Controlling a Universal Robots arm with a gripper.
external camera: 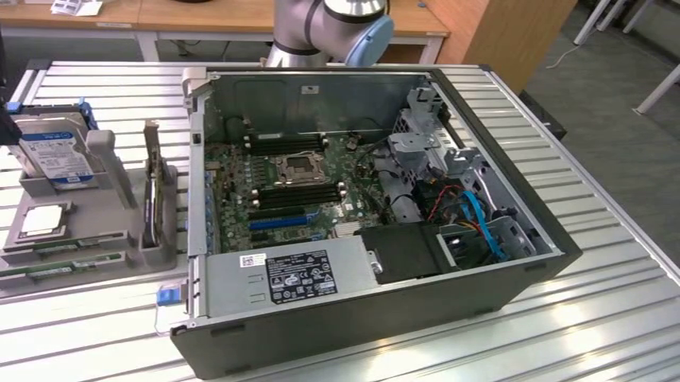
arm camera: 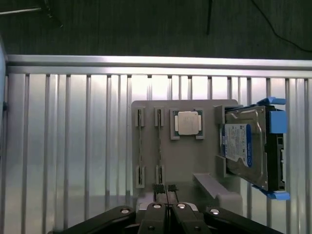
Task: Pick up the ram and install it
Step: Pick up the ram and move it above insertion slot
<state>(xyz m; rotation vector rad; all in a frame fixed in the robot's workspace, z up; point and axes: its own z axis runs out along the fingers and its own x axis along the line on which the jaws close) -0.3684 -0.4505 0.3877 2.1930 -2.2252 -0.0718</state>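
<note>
My gripper (arm camera: 165,192) hangs with fingers pressed together, empty, over the grey holder (arm camera: 185,161). The ram (arm camera: 159,146) stands on edge in a slot near the holder's edge opposite the hard drive (arm camera: 246,146). Descending like this, I'd likely jab its top or knock the neighbouring stick (arm camera: 140,146).

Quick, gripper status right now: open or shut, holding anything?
Gripper: shut, holding nothing; both ram sticks lie in the holder.
</note>
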